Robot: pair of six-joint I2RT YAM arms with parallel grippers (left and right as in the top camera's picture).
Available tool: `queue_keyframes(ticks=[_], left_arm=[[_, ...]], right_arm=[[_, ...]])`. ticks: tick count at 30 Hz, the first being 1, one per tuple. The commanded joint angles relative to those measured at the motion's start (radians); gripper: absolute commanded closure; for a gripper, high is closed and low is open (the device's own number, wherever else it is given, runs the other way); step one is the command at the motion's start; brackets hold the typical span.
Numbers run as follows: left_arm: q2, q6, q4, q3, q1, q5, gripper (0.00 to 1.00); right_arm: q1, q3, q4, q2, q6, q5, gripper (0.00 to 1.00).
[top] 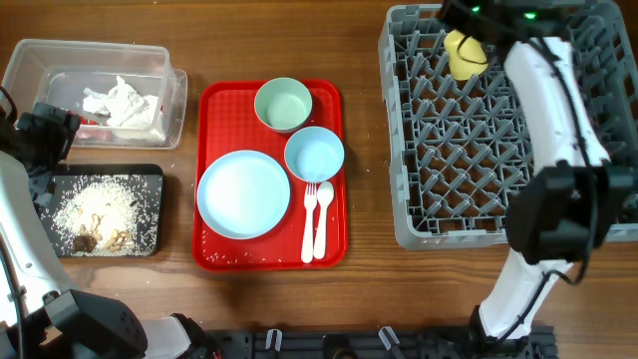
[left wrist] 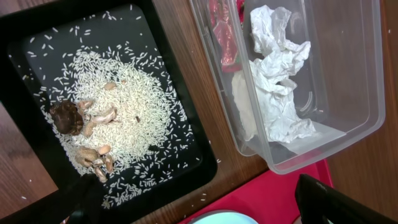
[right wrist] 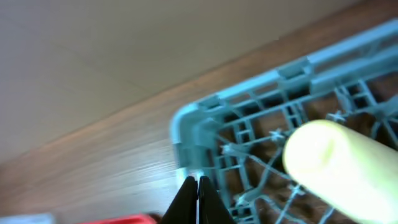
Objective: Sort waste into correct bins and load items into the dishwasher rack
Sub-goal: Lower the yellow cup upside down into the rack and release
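The yellow cup (top: 465, 55) (right wrist: 342, 168) rests in the far-left corner of the grey dishwasher rack (top: 394, 179) (right wrist: 199, 124). My right gripper (top: 451, 14) (right wrist: 198, 186) hovers by that corner, shut and empty, apart from the cup. White napkins (top: 125, 100) (left wrist: 277, 81) and a red wrapper (left wrist: 224, 31) lie in the clear tub (top: 30, 60) (left wrist: 348, 74). Rice and brown food scraps (top: 95, 224) (left wrist: 68, 118) fill the black tray (top: 150, 179) (left wrist: 37, 37). My left gripper (top: 50, 128) (left wrist: 205, 208) hangs open above both bins, holding nothing.
A red serving tray (top: 214, 100) (left wrist: 273, 193) in the middle carries the blue plate (top: 243, 193), a pale-green bowl (top: 283, 104), a blue bowl (top: 314, 154), and a white fork (top: 308, 224) and spoon (top: 324, 214). A few rice grains lie on the wood beside the black tray.
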Motion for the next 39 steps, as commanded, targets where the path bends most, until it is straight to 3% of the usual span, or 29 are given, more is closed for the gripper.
queue_keyframes(ticks=[1,13,22,39], left_arm=[[-0.002,0.001,0.002,0.004,0.005,0.004,0.0],[-0.002,0.001,0.002,0.004,0.005,0.004,0.0],[-0.002,0.001,0.002,0.004,0.005,0.004,0.0],[-0.002,0.001,0.002,0.004,0.005,0.004,0.0]], right_arm=[[-0.02,0.002,0.005,0.071,-0.026,0.119,0.95],[-0.037,0.003,-0.112,0.104,-0.056,0.249,0.96],[-0.034,0.003,0.066,0.102,-0.084,0.025,0.96],[-0.041,0.005,-0.027,0.156,-0.023,0.236,0.96]])
